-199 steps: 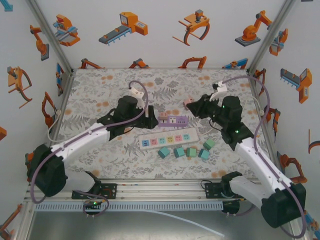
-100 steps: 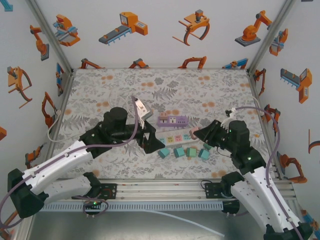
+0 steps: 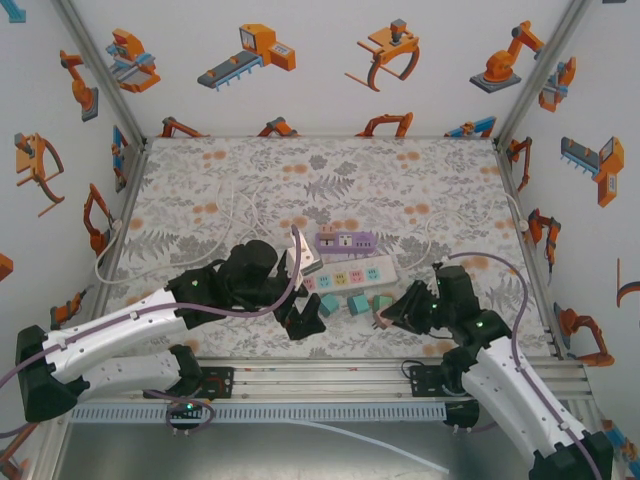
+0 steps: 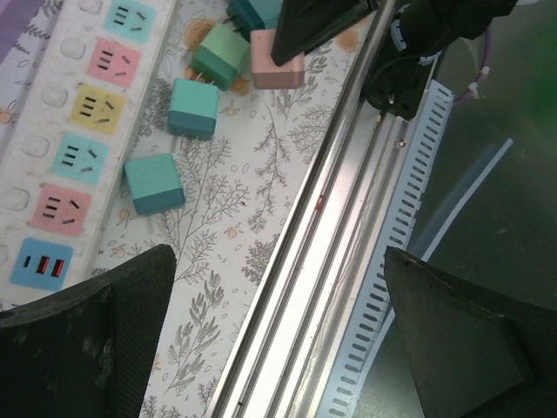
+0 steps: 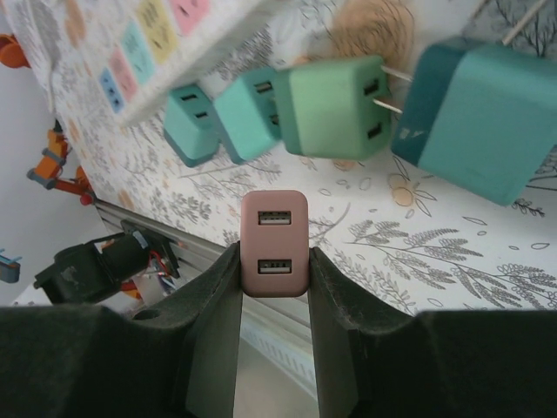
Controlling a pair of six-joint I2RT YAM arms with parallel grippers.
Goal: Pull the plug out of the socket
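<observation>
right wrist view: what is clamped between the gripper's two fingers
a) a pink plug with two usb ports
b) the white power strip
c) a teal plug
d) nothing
A: the right gripper is shut on the pink plug, its two usb ports facing the camera, while the teal plugs lie loose on the table beyond it.

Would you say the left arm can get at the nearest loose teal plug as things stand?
Probably yes: the left fingers stand open high above that teal plug, which lies free beside the white power strip, with nothing between them.
</observation>
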